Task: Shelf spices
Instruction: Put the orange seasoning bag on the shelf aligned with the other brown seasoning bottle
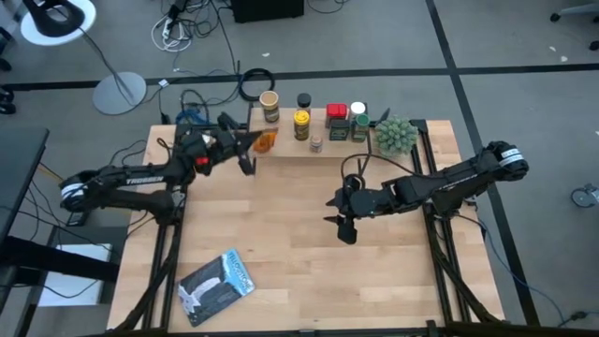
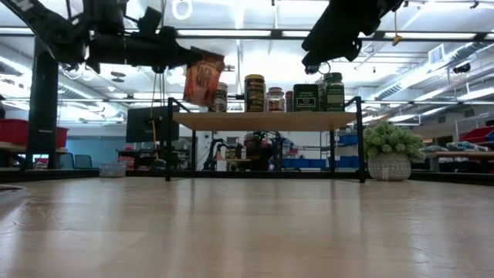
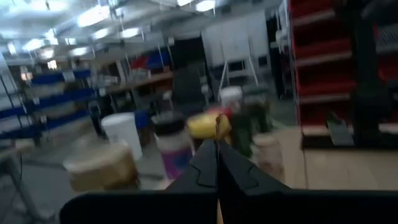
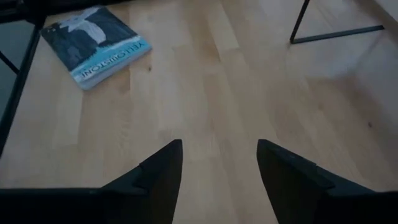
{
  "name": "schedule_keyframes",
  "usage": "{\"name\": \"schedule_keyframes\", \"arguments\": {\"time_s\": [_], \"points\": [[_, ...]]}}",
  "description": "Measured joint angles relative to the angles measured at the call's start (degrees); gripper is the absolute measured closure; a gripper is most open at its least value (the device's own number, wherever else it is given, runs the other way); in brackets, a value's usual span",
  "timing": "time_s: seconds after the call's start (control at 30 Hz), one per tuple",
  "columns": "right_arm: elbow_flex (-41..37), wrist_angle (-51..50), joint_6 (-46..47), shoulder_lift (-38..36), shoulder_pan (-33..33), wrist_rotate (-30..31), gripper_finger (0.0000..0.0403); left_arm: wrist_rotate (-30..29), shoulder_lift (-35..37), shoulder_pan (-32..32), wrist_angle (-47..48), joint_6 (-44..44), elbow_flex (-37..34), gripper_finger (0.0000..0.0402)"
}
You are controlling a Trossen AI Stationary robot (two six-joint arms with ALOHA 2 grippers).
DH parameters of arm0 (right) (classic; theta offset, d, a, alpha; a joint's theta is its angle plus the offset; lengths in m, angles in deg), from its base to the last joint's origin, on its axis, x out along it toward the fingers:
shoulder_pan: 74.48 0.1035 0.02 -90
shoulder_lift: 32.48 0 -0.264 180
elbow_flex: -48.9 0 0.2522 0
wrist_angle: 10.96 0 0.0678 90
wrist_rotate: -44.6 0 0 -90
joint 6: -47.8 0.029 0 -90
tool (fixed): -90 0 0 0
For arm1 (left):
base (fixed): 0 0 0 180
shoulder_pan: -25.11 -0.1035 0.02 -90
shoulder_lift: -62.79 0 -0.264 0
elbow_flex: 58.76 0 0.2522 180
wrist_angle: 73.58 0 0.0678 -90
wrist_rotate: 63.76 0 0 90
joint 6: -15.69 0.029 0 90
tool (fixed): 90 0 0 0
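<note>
The shelf [image 1: 323,148] is a light-wood board on thin black legs [image 2: 262,120] at the table's far edge. On it stand the spices: a tan-lidded jar [image 1: 270,105], a black-lidded jar [image 1: 303,100], a yellow jar [image 1: 301,124], a red tin [image 1: 337,112], green tins [image 1: 340,132] and a white-capped bottle [image 1: 357,110]. My left gripper [image 1: 253,142] is at the shelf's left end, shut on a flat orange packet [image 2: 203,82]. My right gripper [image 1: 344,225] hangs open over the table's middle, touching nothing. My left gripper pinches the orange packet between its two fingers [image 3: 205,165], coming level from the table's left. In the low view the hold is at the packet's upper left edge [image 2: 191,68]. The packet is lifted clear and hangs tilted above the shelf's left end.
A small green potted plant [image 1: 395,136] stands on the table right of the shelf. A dark and light-blue book lies near the table's front left corner and shows in the right wrist view [image 4: 93,43]. Bare wood lies between it and the shelf.
</note>
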Motion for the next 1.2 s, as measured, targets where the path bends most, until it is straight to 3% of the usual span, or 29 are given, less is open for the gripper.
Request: {"name": "schedule_keyframes", "arguments": {"time_s": [0.23,0.43,0.6,1.2], "points": [[0.0,0.97,-0.38,-0.02,-0.02,0.42,0.0197,11.16,-6.34,-9.18,-9.9,-0.22,0.09,0.0401],[0.0,1.22,-1.42,-0.02,-0.14,3.04,0.0202,18.05,-14.74,-12.47,-20.9,-5.45,0.09,0.0401],[0.0,1.2,-1.17,-0.02,-0.22,3.04,0.0202,18.53,-17.58,-12.94,-26.66,-5.65,0.09,0.0401],[0.0,1.27,-2.53,-0.04,-0.35,4.16,0.021,16.19,-18.68,-13.67,-23.96,-4.69,0.09,0.0401]]}}
